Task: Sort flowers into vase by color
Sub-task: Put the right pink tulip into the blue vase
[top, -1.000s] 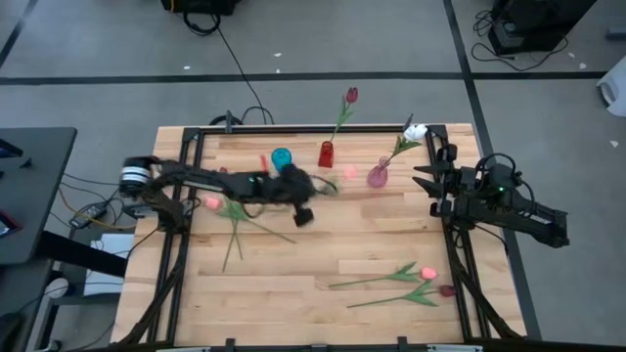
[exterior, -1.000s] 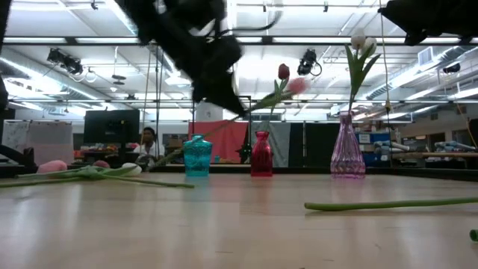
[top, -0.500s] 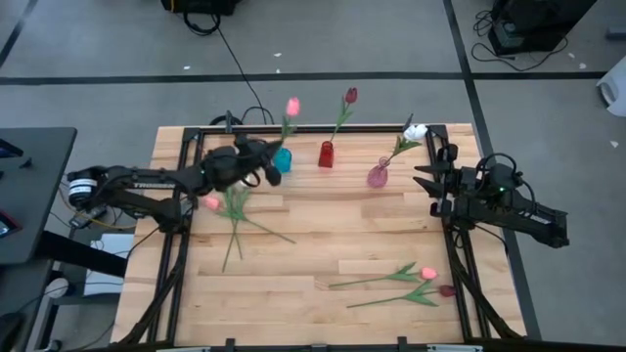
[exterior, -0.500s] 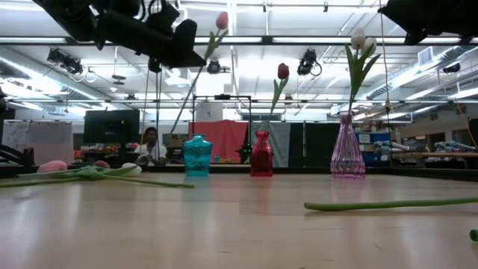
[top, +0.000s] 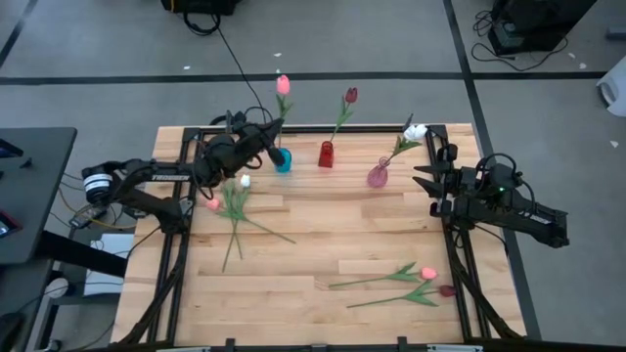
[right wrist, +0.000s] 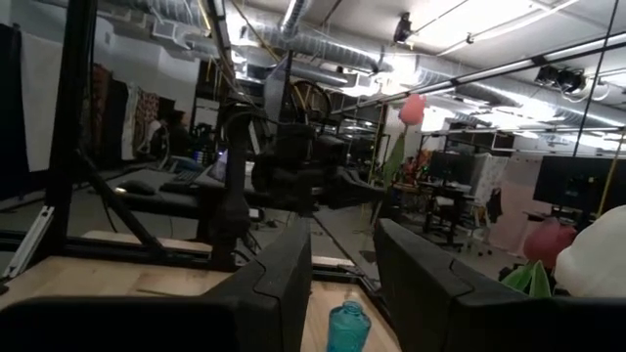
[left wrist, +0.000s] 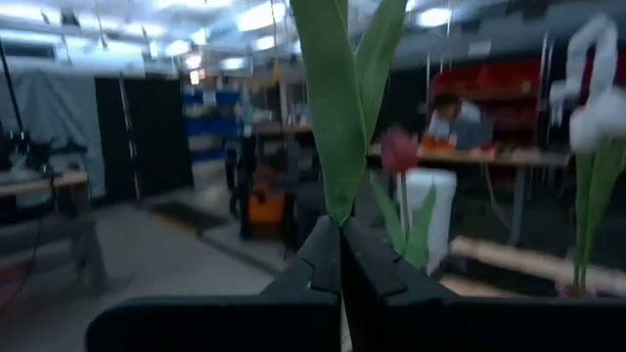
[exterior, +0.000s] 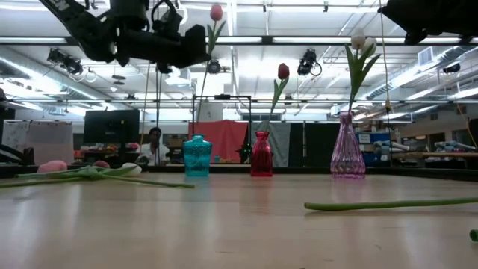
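Left gripper [top: 262, 147] moved back from mid-bench to teal vase [top: 282, 159], fingers clamped on pink tulip [top: 283, 85], now upright, stem end at vase mouth. I read insertion as next. Right gripper [top: 423, 182] parked at bench edge, fingers apart, empty. More tulips [top: 391, 284] on bench.

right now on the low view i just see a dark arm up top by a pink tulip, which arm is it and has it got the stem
observer: it's the left gripper; its wrist view shows the fingers shut on the pink tulip stem, just under the leaves.
operator: and the other arm
observer: high view puts the right gripper at the table's right edge, beside the pink vase, fingers apart with nothing between them.
operator: that stem lying on my right, what is it
observer: two loose tulips lie there, one pink head, one dark red.
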### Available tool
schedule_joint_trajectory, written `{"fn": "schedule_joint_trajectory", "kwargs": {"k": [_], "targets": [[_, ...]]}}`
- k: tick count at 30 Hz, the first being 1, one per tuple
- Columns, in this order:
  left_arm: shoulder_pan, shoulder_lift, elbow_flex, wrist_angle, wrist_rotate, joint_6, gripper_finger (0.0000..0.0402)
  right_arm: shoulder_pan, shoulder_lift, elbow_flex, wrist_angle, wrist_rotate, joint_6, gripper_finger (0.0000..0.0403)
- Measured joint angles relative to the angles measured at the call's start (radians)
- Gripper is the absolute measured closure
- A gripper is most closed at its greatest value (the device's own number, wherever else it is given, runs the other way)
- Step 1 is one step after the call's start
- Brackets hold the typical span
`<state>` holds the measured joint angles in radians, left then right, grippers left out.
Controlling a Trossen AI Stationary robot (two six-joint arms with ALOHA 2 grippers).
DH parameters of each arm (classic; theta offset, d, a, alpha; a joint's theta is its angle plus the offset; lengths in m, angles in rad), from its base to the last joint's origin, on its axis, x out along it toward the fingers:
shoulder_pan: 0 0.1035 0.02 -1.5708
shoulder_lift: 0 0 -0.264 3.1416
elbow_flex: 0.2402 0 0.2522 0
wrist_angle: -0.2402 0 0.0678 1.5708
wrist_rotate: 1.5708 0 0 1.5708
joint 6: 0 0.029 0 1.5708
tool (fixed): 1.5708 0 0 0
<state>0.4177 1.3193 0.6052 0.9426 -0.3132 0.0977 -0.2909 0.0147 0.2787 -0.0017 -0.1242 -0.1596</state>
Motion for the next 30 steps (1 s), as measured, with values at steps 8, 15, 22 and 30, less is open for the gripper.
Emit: {"fn": "schedule_joint_trajectory", "kwargs": {"k": [8, 15, 22, 30], "targets": [[0.015, 0.053, -0.001, 0.059, 0.012, -0.004, 0.04, 0.0, 0.0, 0.0, -0.002, 0.0, -0.005, 0.0274], [0.012, 0.13, -0.006, 0.051, 0.012, -0.023, 0.04, 0.0, 0.0, 0.0, -0.006, 0.0, -0.003, 0.0274], [0.012, 0.145, -0.006, -0.088, 0.013, -0.021, 0.0399, 0.0, 0.0, 0.0, -0.009, -0.008, -0.001, 0.0274], [0.012, 0.144, -0.005, -0.253, 0.012, -0.019, 0.0367, 0.0, 0.0, 0.0, -0.008, -0.003, -0.001, 0.0274]]}}
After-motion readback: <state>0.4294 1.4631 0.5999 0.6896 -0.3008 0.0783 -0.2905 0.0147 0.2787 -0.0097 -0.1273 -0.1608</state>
